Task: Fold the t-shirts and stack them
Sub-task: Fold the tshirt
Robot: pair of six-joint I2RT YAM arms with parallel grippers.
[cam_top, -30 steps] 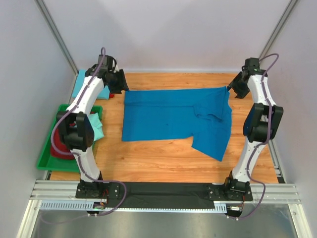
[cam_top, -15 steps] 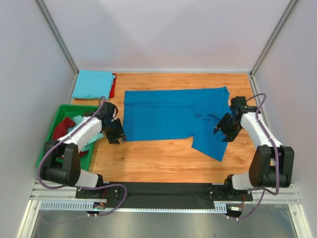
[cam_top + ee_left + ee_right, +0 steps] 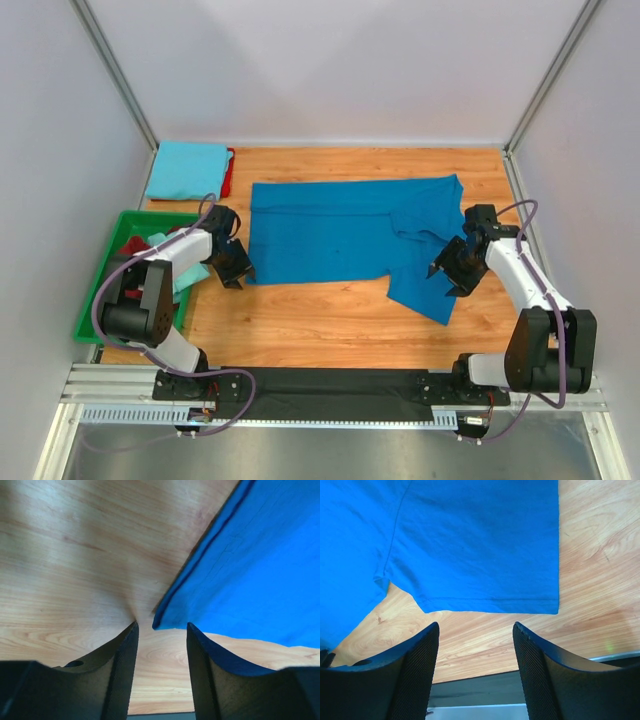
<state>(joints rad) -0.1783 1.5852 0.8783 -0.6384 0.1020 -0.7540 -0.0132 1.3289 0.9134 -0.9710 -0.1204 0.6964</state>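
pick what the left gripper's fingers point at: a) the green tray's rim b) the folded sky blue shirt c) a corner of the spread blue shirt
c, in the left wrist view a hemmed corner of the blue shirt lies just ahead of the gap of the open left gripper.

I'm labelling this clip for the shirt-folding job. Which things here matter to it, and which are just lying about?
Part of the job: royal blue shirt, spread out; folded sky blue shirt; red shirt under it; maroon shirt; left gripper; right gripper.
Just lying about: green tray; table.
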